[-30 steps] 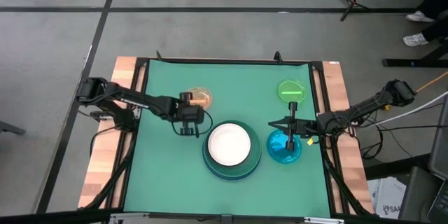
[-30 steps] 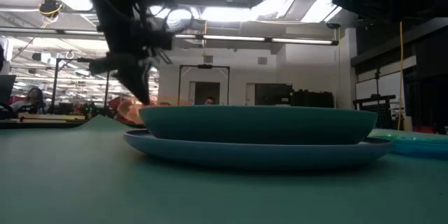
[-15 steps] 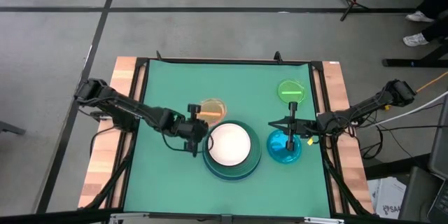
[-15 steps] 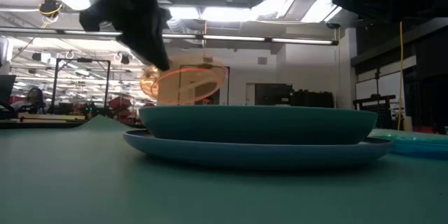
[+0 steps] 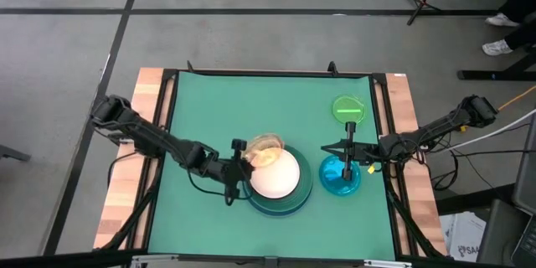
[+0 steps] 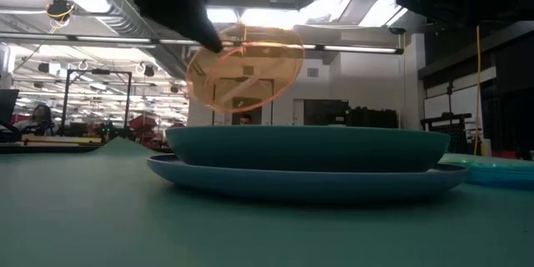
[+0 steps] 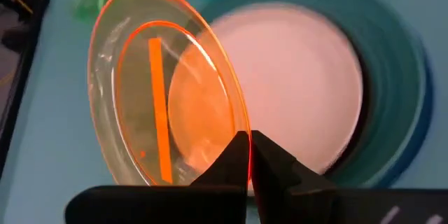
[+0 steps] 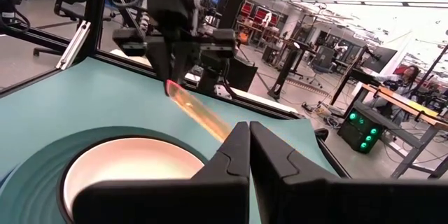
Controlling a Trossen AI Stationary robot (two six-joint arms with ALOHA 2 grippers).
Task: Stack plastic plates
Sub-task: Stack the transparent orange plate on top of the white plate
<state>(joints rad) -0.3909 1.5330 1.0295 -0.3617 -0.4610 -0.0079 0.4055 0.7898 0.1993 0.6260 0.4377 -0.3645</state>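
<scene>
**A:** What is nearest you?

**B:** Your left gripper [image 7: 246, 155], pinched on the rim of the translucent orange plate [image 5: 266, 148], holds it tilted above the white plate [image 5: 277, 176] to clear the stack's rim.

**A:** And farther off?

**B:** Your right gripper [image 5: 347, 167], fingers together and holding nothing, waits over the cyan plate [image 5: 336, 183].

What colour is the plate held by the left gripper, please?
Translucent orange plate; clearest in the left wrist view.

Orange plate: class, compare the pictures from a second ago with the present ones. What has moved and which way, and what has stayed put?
The left gripper, shut on the orange plate, has carried it up off the mat and across to hang tilted above the white plate on the teal stack. The right gripper over the cyan plate, the green plate and the stack have not moved.
</scene>
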